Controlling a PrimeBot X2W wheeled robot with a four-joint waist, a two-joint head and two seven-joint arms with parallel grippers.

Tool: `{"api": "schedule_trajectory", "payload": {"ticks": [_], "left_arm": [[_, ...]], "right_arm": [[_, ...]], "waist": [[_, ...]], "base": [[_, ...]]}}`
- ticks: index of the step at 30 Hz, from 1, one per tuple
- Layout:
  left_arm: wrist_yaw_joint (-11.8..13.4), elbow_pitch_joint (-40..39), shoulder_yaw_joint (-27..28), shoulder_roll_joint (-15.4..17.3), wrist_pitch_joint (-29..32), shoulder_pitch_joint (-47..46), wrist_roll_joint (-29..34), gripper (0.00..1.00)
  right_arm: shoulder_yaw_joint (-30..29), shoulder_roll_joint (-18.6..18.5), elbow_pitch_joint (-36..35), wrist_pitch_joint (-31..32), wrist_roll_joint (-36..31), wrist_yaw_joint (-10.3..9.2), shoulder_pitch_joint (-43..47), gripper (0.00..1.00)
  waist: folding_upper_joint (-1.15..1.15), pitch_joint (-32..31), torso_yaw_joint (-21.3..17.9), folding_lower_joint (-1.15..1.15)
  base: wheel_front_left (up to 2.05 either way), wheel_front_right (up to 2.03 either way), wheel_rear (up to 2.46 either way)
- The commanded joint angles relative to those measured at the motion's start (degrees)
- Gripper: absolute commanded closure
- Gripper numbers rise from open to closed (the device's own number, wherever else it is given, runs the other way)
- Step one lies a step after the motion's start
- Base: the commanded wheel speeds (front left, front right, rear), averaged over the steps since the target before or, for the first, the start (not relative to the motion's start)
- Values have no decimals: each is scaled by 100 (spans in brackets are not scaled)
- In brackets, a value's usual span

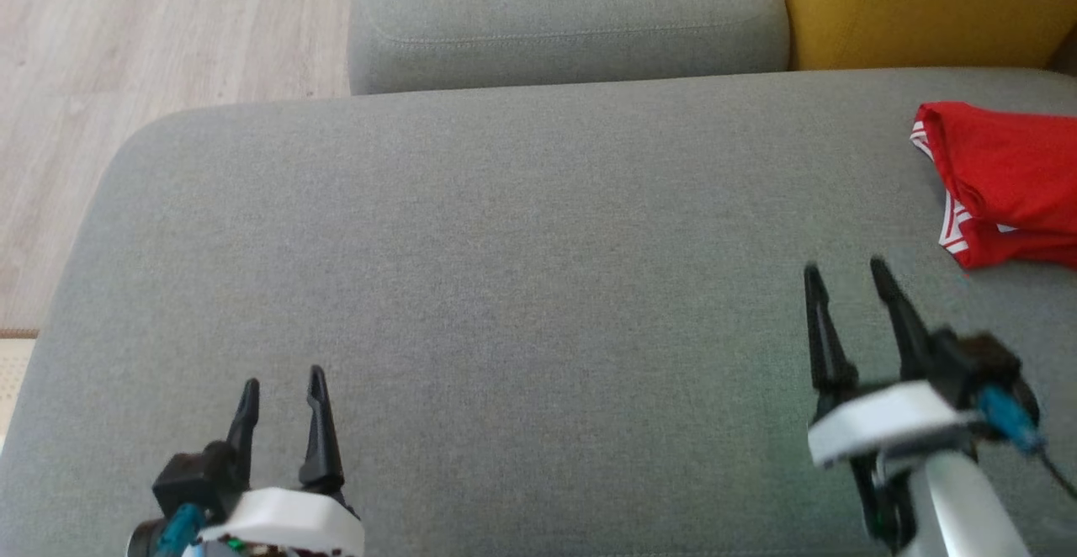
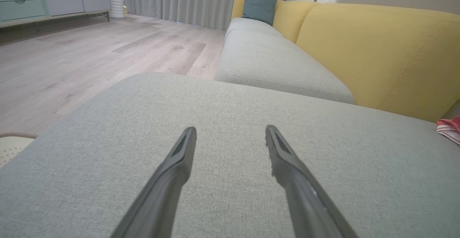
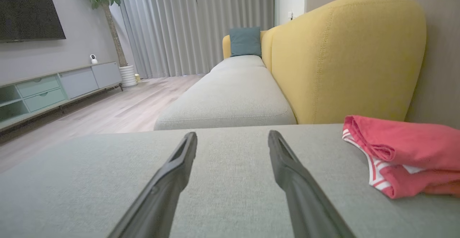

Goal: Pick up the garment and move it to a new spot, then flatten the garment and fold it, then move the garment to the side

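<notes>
The garment is red with white-striped trim, folded into a small bundle at the right edge of the grey cushion. It appears again as the garment at the right of the right wrist view and as a sliver of garment at the far right of the left wrist view. My right gripper hovers open just left of and nearer than it, holding nothing. Down at the lower left, my left gripper is open too, far from the cloth.
A second grey seat cushion lies beyond the near one, with a yellow backrest to its right. Wooden floor runs along the left. A teal pillow and a low cabinet stand further off.
</notes>
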Motion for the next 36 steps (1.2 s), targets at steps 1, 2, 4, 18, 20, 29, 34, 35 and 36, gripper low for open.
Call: {"api": "schedule_trajectory", "payload": {"ticks": [1, 2, 4, 18, 20, 29, 34, 35, 36], "left_arm": [[6, -224, 168, 13, -70, -171, 37, 0], [1, -243, 160, 12, -70, -159, 39, 0], [-3, -281, 154, 12, -70, -135, 46, 0], [-17, -182, 86, 5, -70, -36, 76, 0], [-18, -144, 65, 5, -70, -35, 96, 0], [-28, -68, 8, 30, -70, -37, 130, 0], [-32, -38, -23, 58, -70, -48, 129, 0], [-30, -32, -28, 64, -70, -52, 130, 0], [-28, -27, -34, 70, -70, -56, 132, 0]], "right_arm": [[173, 3, -315, 12, 80, -5, -12, 0], [185, 3, -433, 34, 122, -5, 132, 0], [210, 3, -640, 67, 197, -5, 379, 0], [241, 3, -942, 205, 351, -5, 806, 0], [223, 4, -918, 205, 344, -5, 790, 0], [215, 4, -885, 236, 324, -5, 777, 0], [208, 4, -881, 246, 326, -5, 783, 0], [209, 4, -885, 245, 327, -5, 784, 0], [210, 4, -890, 244, 328, -5, 786, 0]], "waist": [[0, -12, -1, 1], [0, -19, -4, 1], [0, -34, -14, 1], [0, -108, -104, 1], [0, -108, -99, 1], [0, -131, -51, 1], [0, -122, -16, 1], [0, -118, -8, 1], [0, -114, 0, 1]], "base": [[0, 0, 0], [0, 0, 0], [0, 0, 0], [0, 0, 0], [0, 0, 0], [0, 0, 0], [0, 0, 0], [0, 0, 0], [0, 0, 0]]}}
